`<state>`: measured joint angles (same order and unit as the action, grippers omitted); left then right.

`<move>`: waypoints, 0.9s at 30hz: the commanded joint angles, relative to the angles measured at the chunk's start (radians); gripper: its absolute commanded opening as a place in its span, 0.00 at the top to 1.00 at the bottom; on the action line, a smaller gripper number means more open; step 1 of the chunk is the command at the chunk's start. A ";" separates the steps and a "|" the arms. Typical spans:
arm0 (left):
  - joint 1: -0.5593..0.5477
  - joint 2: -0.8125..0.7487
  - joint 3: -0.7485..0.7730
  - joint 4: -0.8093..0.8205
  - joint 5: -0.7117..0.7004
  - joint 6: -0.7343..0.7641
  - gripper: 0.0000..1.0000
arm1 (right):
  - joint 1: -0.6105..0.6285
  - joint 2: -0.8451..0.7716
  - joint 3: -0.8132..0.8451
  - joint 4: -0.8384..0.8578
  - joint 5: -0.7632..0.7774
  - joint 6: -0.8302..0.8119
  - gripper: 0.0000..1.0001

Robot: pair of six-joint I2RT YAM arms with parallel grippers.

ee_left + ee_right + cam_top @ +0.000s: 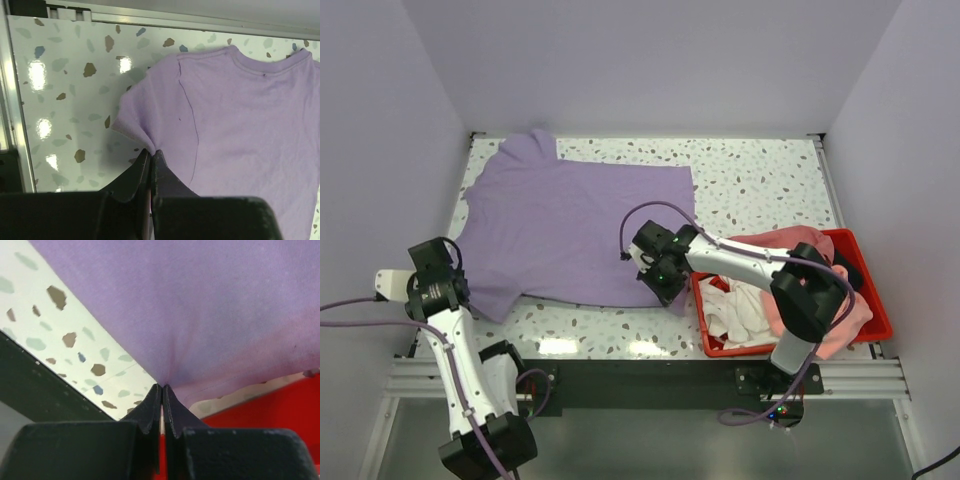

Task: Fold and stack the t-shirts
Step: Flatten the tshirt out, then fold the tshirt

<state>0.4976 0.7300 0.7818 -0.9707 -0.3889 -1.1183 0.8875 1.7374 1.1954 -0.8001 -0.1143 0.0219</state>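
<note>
A purple t-shirt (575, 225) lies spread flat on the speckled table, neck to the left. My left gripper (470, 292) is shut on the edge of its near sleeve (150, 149) at the front left. My right gripper (670, 292) is shut on the shirt's near hem corner (163, 385), beside the red bin. The cloth puckers at both pinch points. More shirts, pink (820, 250) and white (745, 310), lie heaped in the red bin (868, 300).
The red bin stands at the table's front right, its corner right next to my right gripper. The table's near edge and black rail (630, 375) run just in front of both grippers. White walls enclose the table on three sides.
</note>
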 commanded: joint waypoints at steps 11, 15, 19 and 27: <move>-0.022 -0.040 0.020 -0.045 -0.125 -0.015 1.00 | 0.042 -0.134 0.018 -0.100 -0.090 -0.046 1.00; -0.025 -0.014 0.031 0.009 -0.053 0.003 1.00 | 0.041 -0.096 0.091 -0.143 -0.022 -0.060 1.00; -0.025 0.034 0.079 0.064 -0.024 0.012 1.00 | 0.028 -0.073 0.156 -0.166 0.041 -0.059 1.00; -0.028 0.155 0.097 0.219 0.131 0.049 1.00 | -0.051 -0.016 0.286 -0.217 0.067 -0.063 1.00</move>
<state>0.4751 0.8555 0.8402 -0.8692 -0.3328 -1.1011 0.8696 1.7039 1.4231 -0.9627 -0.0803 -0.0212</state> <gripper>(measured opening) 0.027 0.011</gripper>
